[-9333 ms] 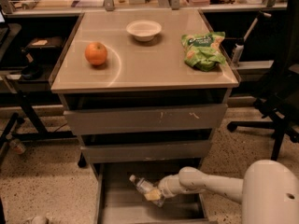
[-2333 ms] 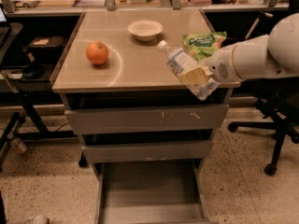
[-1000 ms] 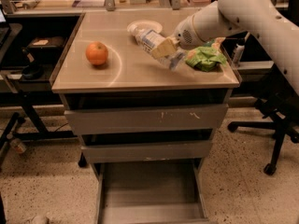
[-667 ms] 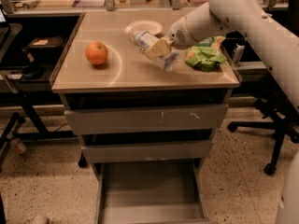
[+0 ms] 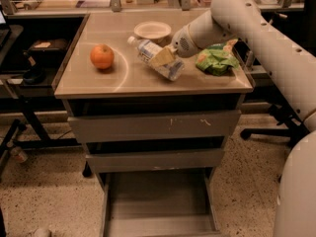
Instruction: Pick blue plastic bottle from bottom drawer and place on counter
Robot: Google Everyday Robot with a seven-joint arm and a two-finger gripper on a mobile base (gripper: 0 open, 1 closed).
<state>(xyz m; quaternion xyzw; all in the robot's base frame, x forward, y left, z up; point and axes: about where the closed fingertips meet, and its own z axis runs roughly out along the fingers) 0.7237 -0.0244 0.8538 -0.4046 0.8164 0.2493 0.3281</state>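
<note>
Dark desks and chair legs surround a grey drawer cabinet whose top is the large glossy tan counter. Nine seconds ago the two-finger gripper was down in the wide grey metal bottom drawer at the small clear blue plastic bottle. Two seconds ago it held the bottle in the air off the counter's front right corner, and in the last second it has carried it leftward over the top and lowered it. Now the gripper sits over the middle of the counter, its fingers pinched across the bottle's label. The bottle is tilted, white cap up toward the back left corner, base down toward the front edge. Whether the base already touches the surface cannot be told. The task looks nearly finished: the bottle is out of the drawer, and only the set-down and release remain.

The bottom drawer stands pulled open with its flat floor bare. The grey drawer front with white scratches above it is closed. A shallow white bowl near the back edge, just behind the bottle, appears empty. A round orange fruit rests toward the left edge, and a crumpled green snack bag lies near the right edge, just beside the arm.
</note>
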